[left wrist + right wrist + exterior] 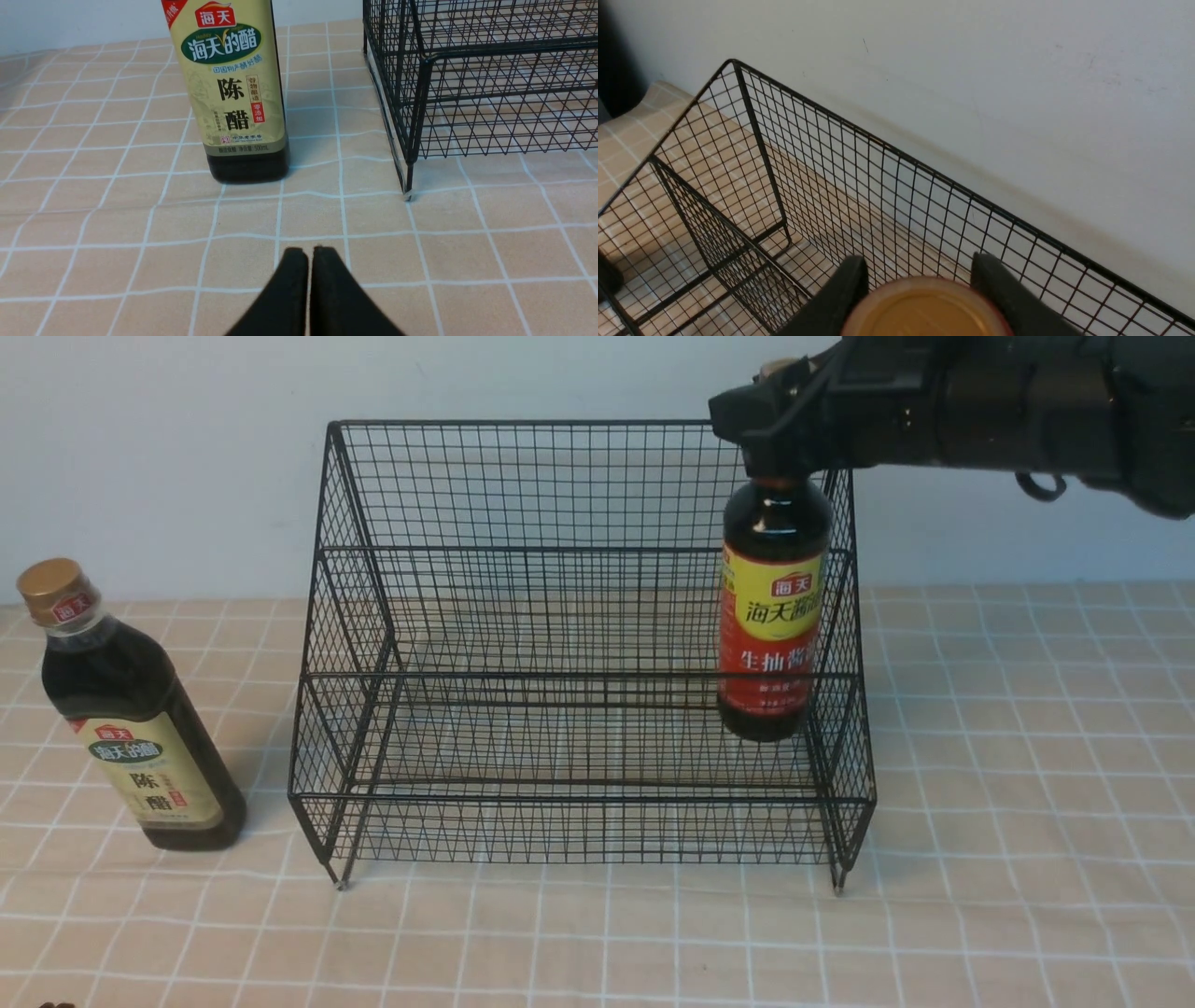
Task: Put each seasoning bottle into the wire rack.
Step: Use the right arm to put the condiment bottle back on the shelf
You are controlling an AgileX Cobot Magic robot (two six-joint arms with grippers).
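The right gripper is partly open, its two black fingers pressed on either side of the cap of the red-label soy bottle. The bottle hangs with its long axis vertical, cap at 12 o'clock, base at 6 o'clock and label facing the front camera. It sits at the 3 o'clock end of the wire rack, just beside the right side wall, with its base low down near the step between the tiers. Whether the base touches the mesh cannot be told.

The gold-capped vinegar bottle stands on its base on the checked tablecloth, at about 9 o'clock from the rack and apart from it. In the front view its long axis leans slightly, cap toward 11 o'clock, label forward.

The left gripper is low over the cloth, at 6 o'clock of the vinegar bottle in its own wrist view. Its fingertips are pressed together and hold nothing.
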